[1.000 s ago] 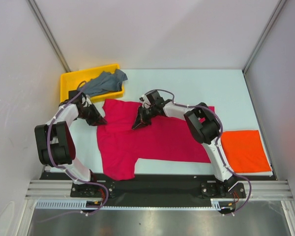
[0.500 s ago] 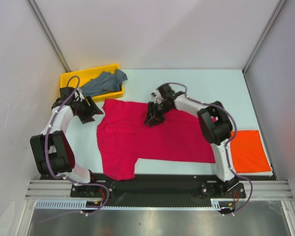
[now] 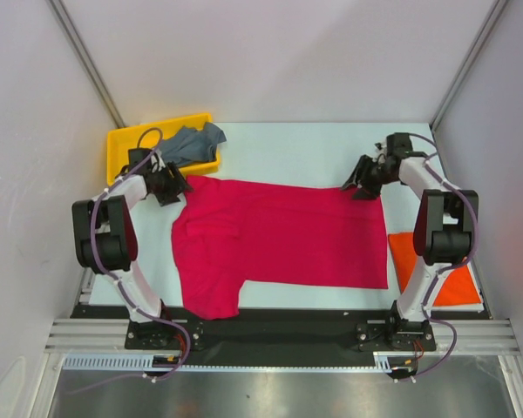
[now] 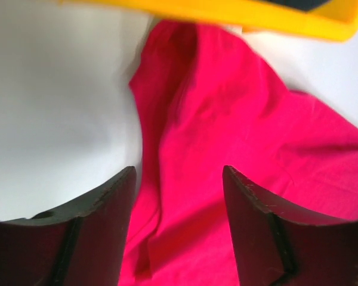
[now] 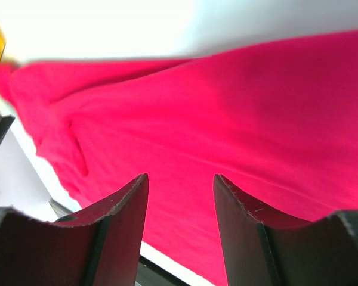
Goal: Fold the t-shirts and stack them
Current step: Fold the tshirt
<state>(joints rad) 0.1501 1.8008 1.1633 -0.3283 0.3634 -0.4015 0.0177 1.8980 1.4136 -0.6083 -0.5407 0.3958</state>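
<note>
White table (image 3: 288, 148), one crimson shirt (image 3: 279, 235), one orange shirt (image 3: 460, 286), one grey-blue shirt (image 3: 192, 142) in tray (image 3: 122, 144), left hand (image 4: 179, 173), right hand (image 5: 180, 177), both gaping

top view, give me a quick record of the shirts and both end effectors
crimson-pink t-shirt: flat mid-table, partly folded
orange-red t-shirt: folded, near right corner, partly hidden by right arm
grey-blue t-shirt: crumpled in yellow tray, spilling over its rim
left end effector: open, at the crimson shirt's far left corner
right end effector: open, at its far right corner

White table (image 3: 279, 146) boxed in by pale grey walls (image 3: 270, 52), evenly lit
</note>
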